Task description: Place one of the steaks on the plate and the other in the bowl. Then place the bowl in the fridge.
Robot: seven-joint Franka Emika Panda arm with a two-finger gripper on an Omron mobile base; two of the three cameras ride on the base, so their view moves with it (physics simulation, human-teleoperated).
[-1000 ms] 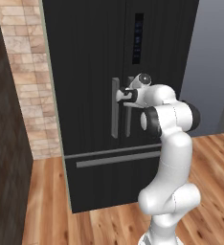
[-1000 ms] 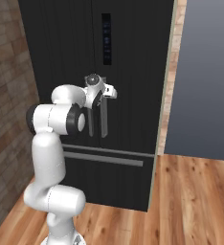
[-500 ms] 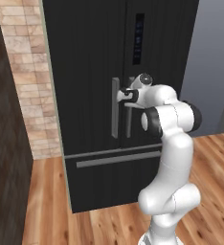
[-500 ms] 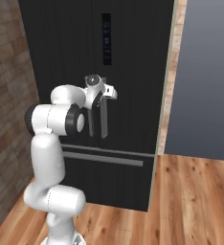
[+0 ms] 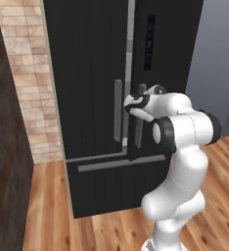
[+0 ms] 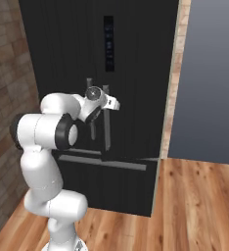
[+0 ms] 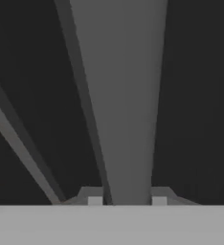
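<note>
The tall black fridge (image 5: 87, 73) (image 6: 136, 73) stands right in front of me, the right door slightly ajar. My gripper (image 5: 128, 104) (image 6: 115, 104) is at the right door's grey vertical handle (image 5: 140, 122) (image 6: 107, 127), about halfway up. In the hand view the handle (image 7: 123, 95) runs up between my two fingertips (image 7: 95, 200), which sit close on either side of it; whether they press on it cannot be told. The steaks, the plate and the bowl are out of view.
A second vertical handle (image 5: 117, 110) sits just left of the gripped one. A horizontal drawer handle (image 5: 116, 162) runs below. A brick wall (image 5: 23, 73) flanks the fridge on the left, a grey-blue wall (image 6: 209, 73) on the right. The floor (image 5: 53, 215) is wooden.
</note>
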